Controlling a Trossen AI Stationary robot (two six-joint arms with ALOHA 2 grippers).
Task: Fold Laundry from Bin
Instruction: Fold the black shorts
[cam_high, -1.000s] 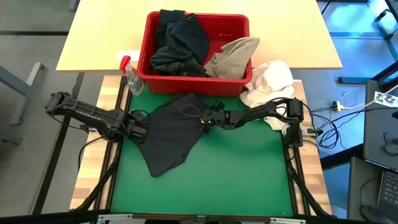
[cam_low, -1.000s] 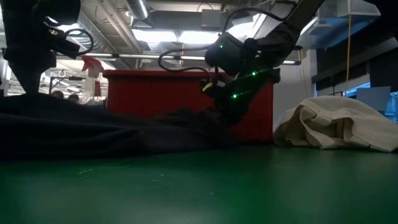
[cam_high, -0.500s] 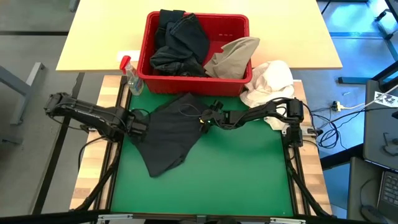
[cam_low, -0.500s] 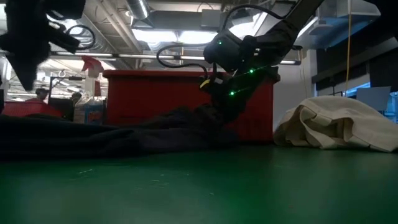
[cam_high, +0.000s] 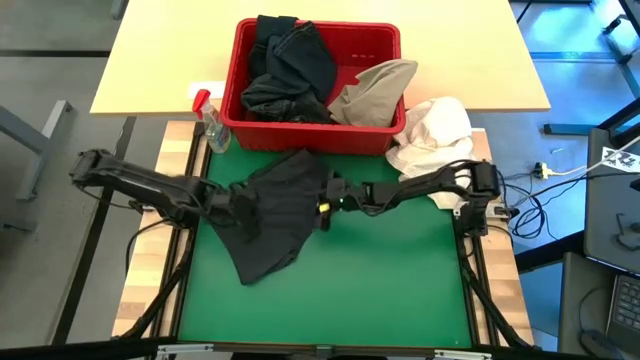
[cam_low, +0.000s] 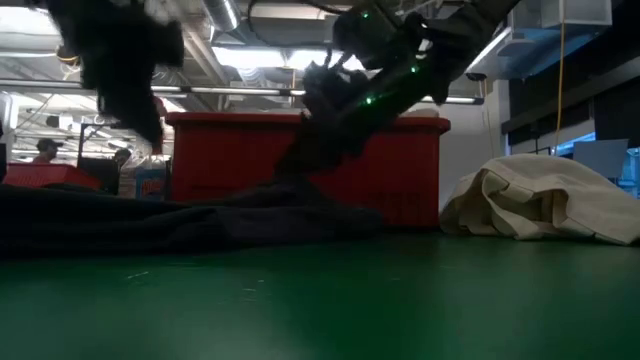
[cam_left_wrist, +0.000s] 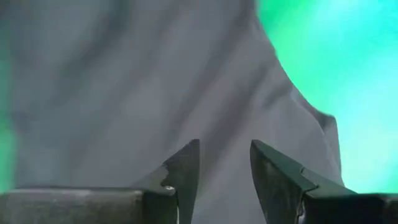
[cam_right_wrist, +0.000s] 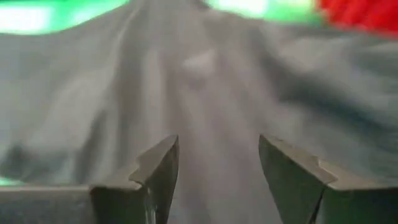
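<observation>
A dark charcoal garment (cam_high: 272, 220) lies spread and rumpled on the green mat (cam_high: 390, 270), just in front of the red bin (cam_high: 385, 30). The bin holds more laundry: dark pieces (cam_high: 290, 70) and a khaki one (cam_high: 375, 90) draped over its right rim. My left gripper (cam_high: 250, 205) stands open over the garment's left part, pointing steeply down; cloth (cam_left_wrist: 155, 81) shows beyond its fingers and nothing lies between them. My right gripper (cam_high: 322, 197) hovers open above the garment's right edge, slanting down, with only cloth (cam_right_wrist: 205, 81) beyond it.
A white cloth bundle (cam_high: 432, 130) lies on the mat's far right corner beside the bin. A clear spray bottle with a red top (cam_high: 210, 122) stands at the bin's left. The mat's near half is bare green. A pale wooden table (cam_high: 150, 60) carries the bin's far part.
My left gripper has moved from the garment's left corner toward the table's right, over the cloth, and tipped to point more steeply down. My right gripper has risen and shifted toward the table's left, above the garment's right edge. The garment's right edge has drawn in slightly.
</observation>
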